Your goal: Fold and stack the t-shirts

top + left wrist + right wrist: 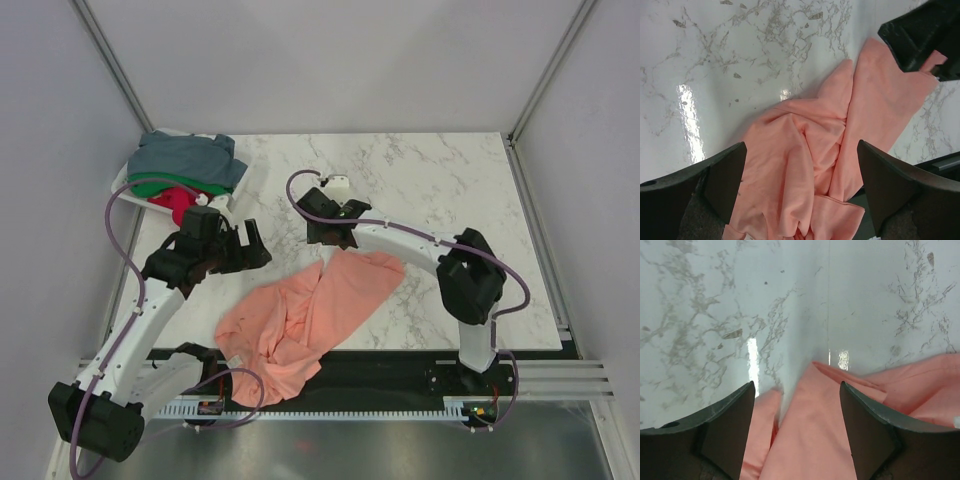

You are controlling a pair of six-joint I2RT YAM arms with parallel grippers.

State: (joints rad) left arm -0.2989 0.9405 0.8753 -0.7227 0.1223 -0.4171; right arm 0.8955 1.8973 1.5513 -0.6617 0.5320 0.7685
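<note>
**Item 1.** salmon-pink t-shirt [310,315]; unfolded and crumpled; lies on the marble table [450,180] at its near edge, between the two arms; its near part hangs over onto the black strip [400,365] in front; its far corner lies beneath the right gripper.

**Item 2.** grey-blue t-shirt [185,155], green t-shirt [165,185] and red t-shirt [175,203]; heaped in the white mesh basket [225,207] at the table's far-left corner; grey-blue uppermost, green under it, red showing at the near side; well apart from the pink one.

**Item 3.** left gripper [801,150]; fingers spread wide, holding nothing; above the far-left side of the pink shirt.

**Item 4.** right gripper [796,387]; fingers apart, nothing pinched; pink cloth lies flat below them.
</note>
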